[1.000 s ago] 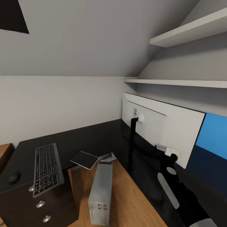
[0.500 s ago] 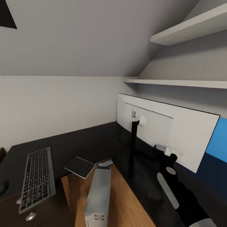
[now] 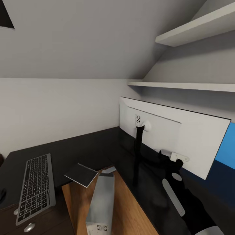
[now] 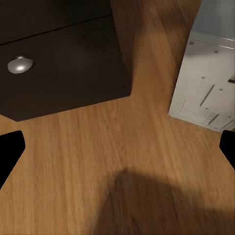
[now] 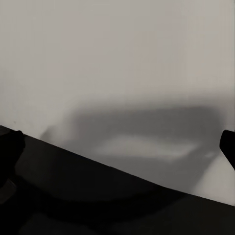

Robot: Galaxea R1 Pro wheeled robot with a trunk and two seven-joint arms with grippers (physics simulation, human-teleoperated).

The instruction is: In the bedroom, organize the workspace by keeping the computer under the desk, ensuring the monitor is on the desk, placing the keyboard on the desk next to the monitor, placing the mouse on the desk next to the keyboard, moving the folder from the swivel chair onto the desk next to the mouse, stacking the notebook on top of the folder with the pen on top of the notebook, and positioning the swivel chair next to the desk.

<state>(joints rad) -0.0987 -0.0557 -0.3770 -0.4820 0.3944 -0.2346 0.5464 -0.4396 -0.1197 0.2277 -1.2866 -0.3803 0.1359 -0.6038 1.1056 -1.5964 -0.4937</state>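
- At the centre right of the head view we see the wide flat monitor [image 3: 182, 137], its white back toward us, standing on a thin black stand on the L-shaped glossy black bench [image 3: 81, 150].
- Our right tool [image 3: 174, 163] sits at the lower right of that view, just under the monitor's lower edge, its own small white bracket showing there. In the right wrist view its dark fingertips [image 5: 10, 147] stand at the two side edges of the frame, spread wide and grasping nothing, with the monitor's pale back panel close ahead.
- At the lower left of the head view the slim silver-grey keyboard with dark keys [image 3: 35, 187] lies flat on the bench, above the black drawer unit with round silver knobs [image 3: 29, 227].
- Near the bottom centre the thin flat black-covered notebook [image 3: 81, 174] lies at the bench's inner corner, one corner jutting over the edge.
- Below it the light grey box-shaped computer tower [image 3: 101, 204] stands on the wooden floor [image 3: 130, 212] in the bench's inner angle.
- In the left wrist view our left tool [image 4: 117, 152] is released, its fingertips wide apart over bare floor, the tower and drawer unit nearby.
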